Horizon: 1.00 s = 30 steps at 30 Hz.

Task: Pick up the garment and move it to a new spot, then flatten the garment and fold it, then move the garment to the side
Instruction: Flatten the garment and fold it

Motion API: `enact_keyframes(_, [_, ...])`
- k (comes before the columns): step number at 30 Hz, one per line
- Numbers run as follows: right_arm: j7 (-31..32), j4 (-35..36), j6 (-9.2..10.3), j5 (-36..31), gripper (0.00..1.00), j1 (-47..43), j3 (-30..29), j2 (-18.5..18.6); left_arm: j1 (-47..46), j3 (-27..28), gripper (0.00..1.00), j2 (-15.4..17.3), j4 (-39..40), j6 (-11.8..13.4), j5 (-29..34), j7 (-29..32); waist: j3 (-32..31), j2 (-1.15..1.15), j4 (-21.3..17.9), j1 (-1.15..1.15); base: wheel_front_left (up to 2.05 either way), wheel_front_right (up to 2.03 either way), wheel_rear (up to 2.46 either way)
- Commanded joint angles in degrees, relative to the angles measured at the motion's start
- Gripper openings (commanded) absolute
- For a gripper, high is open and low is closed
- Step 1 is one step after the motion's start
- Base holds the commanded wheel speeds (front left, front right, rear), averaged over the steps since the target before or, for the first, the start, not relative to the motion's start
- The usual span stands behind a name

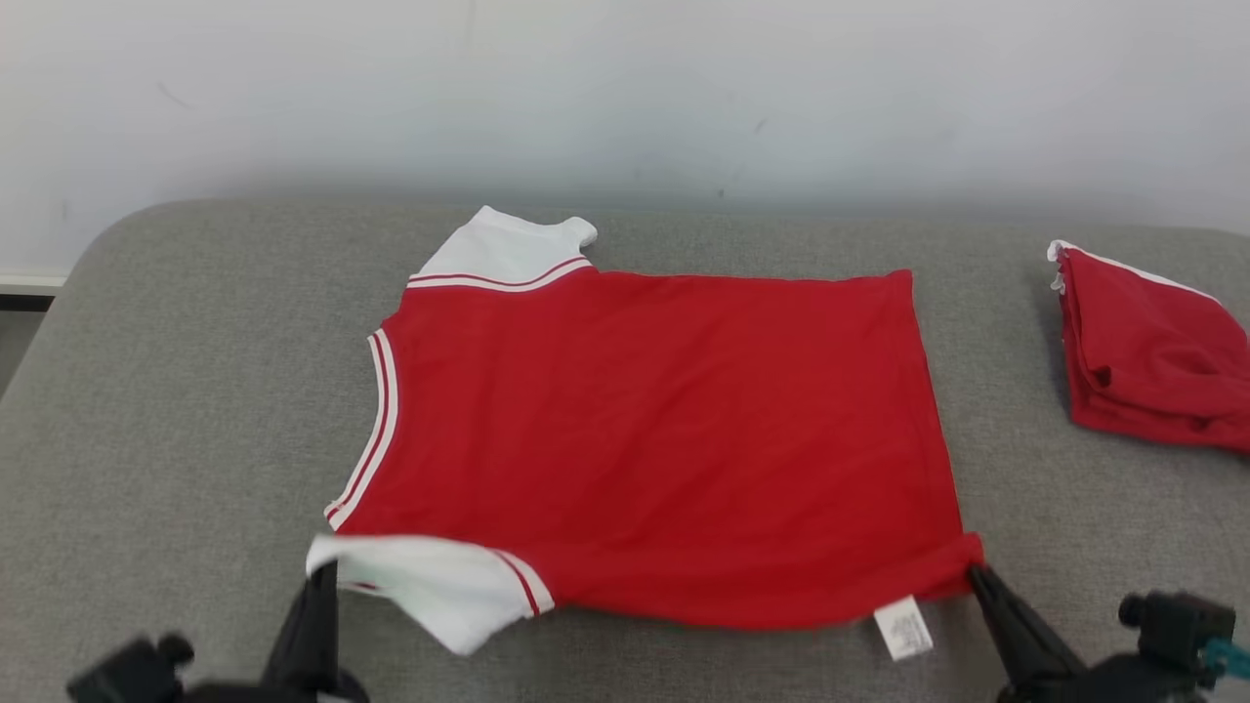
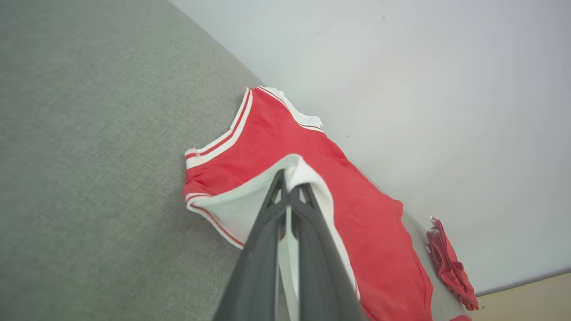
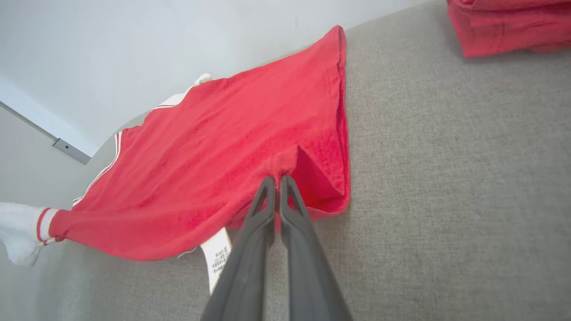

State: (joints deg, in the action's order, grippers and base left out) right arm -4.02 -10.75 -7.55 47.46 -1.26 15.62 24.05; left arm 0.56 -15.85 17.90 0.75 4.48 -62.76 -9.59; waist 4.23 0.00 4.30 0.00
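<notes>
1. The left hand (image 1: pixel 320 578) is clamped on the garment's white sleeve (image 1: pixel 430 584), at the near left.
2. The red garment (image 1: pixel 664 430) lies spread mid-desk. I judge it placed and nearly flat, with folding and moving aside left.
3. The right hand (image 1: pixel 977 576) pinches the near hem corner.
4. A folded red cloth (image 1: pixel 1143 361) sits far right on the grey fabric desk (image 1: pixel 176 391), with a pale wall (image 1: pixel 625 98) behind.

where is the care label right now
In the head view the care label sticks out from the near edge of the red shirt, right of centre, just left of the right gripper.
</notes>
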Motion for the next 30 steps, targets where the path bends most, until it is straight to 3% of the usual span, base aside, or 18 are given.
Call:
enact_keyframes(1, [1.02, -0.45, 0.12, -0.23, 0.0, 2.19, -0.67, -0.6, -3.4, -0.06, 0.0, 0.5, -1.48, -0.48, 0.53, 1.21, 0.46, 0.0, -0.35, 0.0, 0.0, 0.0, 0.0])
enact_keyframes(7, [4.62, -3.6, 0.12, -1.23, 0.0, 10.57, -1.87, -1.6, -15.02, -0.63, 0.0, 0.46, -9.05, -1.8, -0.66, 5.72, 2.9, 0.0, -1.39, 0.0, 0.0, 0.0, 0.0])
enact_keyframes(13, [6.56, -12.28, 0.12, -3.03, 0.0, 20.78, -1.23, -3.34, -27.51, -1.42, 0.0, -0.38, -22.13, -3.89, -0.99, 9.07, 6.23, 0.0, -2.87, 0.0, 0.0, 0.0, 0.0])
enact_keyframes(23, [2.82, -22.94, 0.12, -2.97, 0.0, 29.43, 4.42, -5.64, -38.85, -3.61, 0.0, -2.01, -40.46, -8.1, 1.97, 7.55, 8.76, 0.0, -4.27, 0.0, 0.0, 0.0, 0.0])
enact_keyframes(24, [2.25, -23.56, 0.12, -2.76, 0.08, 29.61, 5.0, -5.58, -39.31, -4.12, 0.5, -2.01, -41.75, -8.25, 2.69, 6.92, 8.58, 0.0, -4.28, 0.0, 0.0, 0.0, 0.0])
enact_keyframes(25, [1.56, -24.28, 0.12, -2.64, 0.32, 29.79, 5.63, -5.5, -39.57, -4.55, 1.0, -1.99, -42.95, -8.55, 3.32, 6.14, 8.26, 0.0, -4.28, 0.0, 0.0, 0.0, 0.0])
enact_keyframes(26, [0.64, -24.85, 0.12, -2.56, 0.47, 29.93, 6.18, -5.44, -39.82, -4.95, 1.0, -2.14, -44.17, -8.84, 3.98, 5.15, 7.88, 0.0, -4.27, 0.0, 0.0, 0.0, 0.0])
enact_keyframes(27, [-0.21, -25.32, 0.12, -2.16, 0.99, 29.82, 6.45, -5.45, -39.94, -5.29, 1.0, -2.3, -45.02, -9.18, 4.53, 4.25, 7.43, 0.0, -4.21, 0.0, 0.0, 0.0, 0.0])
enact_keyframes(30, [-2.8, -26.69, 0.12, -1.29, 1.0, 28.52, 7.15, -5.34, -39.21, -6.44, 1.0, -2.17, -47.25, -9.97, 6.16, 1.01, 5.56, 0.0, -3.86, 0.0, 0.0, 0.0, 0.0])
